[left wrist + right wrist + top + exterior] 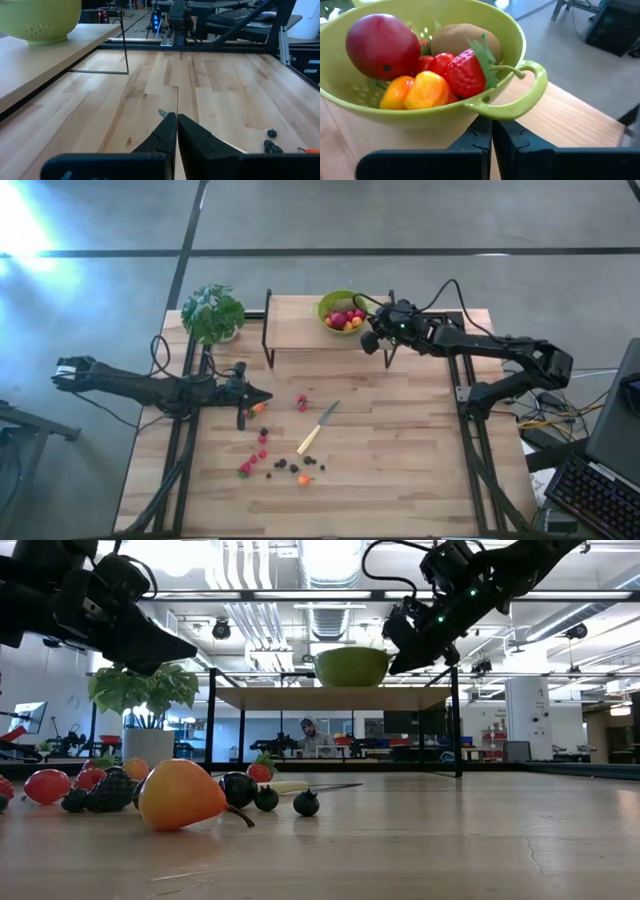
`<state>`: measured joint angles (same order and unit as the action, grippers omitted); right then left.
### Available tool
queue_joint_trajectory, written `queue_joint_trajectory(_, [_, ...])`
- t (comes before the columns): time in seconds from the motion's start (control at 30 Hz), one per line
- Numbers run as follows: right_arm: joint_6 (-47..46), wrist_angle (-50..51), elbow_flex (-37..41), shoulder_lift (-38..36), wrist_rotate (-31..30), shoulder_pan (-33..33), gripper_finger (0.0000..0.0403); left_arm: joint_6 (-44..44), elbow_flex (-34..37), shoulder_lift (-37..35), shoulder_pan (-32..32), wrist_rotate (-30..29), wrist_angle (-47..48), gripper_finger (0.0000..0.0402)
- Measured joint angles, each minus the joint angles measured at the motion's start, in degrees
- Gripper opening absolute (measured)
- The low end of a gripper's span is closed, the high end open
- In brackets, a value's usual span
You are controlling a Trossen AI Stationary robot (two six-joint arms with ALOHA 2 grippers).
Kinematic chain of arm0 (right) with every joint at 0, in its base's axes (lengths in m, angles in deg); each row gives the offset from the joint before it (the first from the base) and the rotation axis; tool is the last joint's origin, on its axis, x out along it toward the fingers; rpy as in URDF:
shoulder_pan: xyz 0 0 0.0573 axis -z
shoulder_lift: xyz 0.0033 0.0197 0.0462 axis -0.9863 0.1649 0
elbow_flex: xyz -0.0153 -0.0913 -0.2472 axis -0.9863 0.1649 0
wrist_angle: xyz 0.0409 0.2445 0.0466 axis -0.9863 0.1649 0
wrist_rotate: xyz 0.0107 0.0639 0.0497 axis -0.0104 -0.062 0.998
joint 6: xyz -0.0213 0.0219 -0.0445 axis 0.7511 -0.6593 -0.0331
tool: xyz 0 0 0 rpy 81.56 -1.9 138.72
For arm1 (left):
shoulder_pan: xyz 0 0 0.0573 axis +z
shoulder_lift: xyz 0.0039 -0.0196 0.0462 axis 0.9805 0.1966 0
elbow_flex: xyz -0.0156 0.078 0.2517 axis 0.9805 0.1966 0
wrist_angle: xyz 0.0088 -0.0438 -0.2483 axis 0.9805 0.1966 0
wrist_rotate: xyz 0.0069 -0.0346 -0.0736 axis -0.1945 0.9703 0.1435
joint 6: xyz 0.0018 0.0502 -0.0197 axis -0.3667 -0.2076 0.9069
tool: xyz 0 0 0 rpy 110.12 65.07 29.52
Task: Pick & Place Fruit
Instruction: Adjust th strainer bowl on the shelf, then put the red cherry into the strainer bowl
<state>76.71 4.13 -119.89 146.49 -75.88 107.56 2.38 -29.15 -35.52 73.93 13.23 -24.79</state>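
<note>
Resting in the green bowl (520,40) on the shelf (300,330), some fruit (465,72), more fruit (275,463) scattered on the table (400,450), right gripper (388,355) pinched together beside the bowl, left gripper (266,396) pinched together, empty, near the knife (318,427).

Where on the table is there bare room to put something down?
Bare wood runs from the knife across to the table's right edge, and on the shelf left of the bowl. Crowded: the loose fruit near the left gripper.

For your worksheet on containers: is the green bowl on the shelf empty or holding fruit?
Holding fruit: the green bowl contains a strawberry, a red apple-like fruit and orange pieces.
</note>
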Motion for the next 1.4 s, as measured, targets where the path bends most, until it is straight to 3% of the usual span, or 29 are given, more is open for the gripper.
queue_joint_trajectory(0.27, [0.63, 2.31, -1.16, 1.56, -0.27, -0.04, 0.0008, 0.00, 0.00, 0.01, 0.00, 0.00, 0.02, 0.0020])
queue_joint_trajectory(0.43, [1.08, 10.04, -1.16, -2.58, -4.70, -1.06, 0.0008, 0.00, 0.00, 0.00, 0.00, 0.00, 0.02, 0.0020])
queue_joint_trajectory(0.67, [-0.10, 18.81, -1.16, -10.62, -5.01, -6.15, 0.0008, -0.66, 0.00, 0.00, 0.00, 0.00, 0.02, 0.0020])
queue_joint_trajectory(0.9, [-5.83, 31.10, -1.05, -16.91, -5.23, -21.36, 0.0008, 0.35, 0.00, 0.00, 0.00, 0.31, 0.01, 0.0020])
queue_joint_trajectory(1.2, [-14.43, 36.68, 1.68, -22.10, -20.98, -49.13, 0.0008, 1.19, 0.00, 0.00, 0.00, 0.31, -0.41, 0.0020])
queue_joint_trajectory(1.4, [-16.14, 42.02, 2.57, -28.57, -19.23, -54.58, 0.0008, 1.07, -0.02, 0.00, 0.00, 0.31, -2.59, 0.0020])
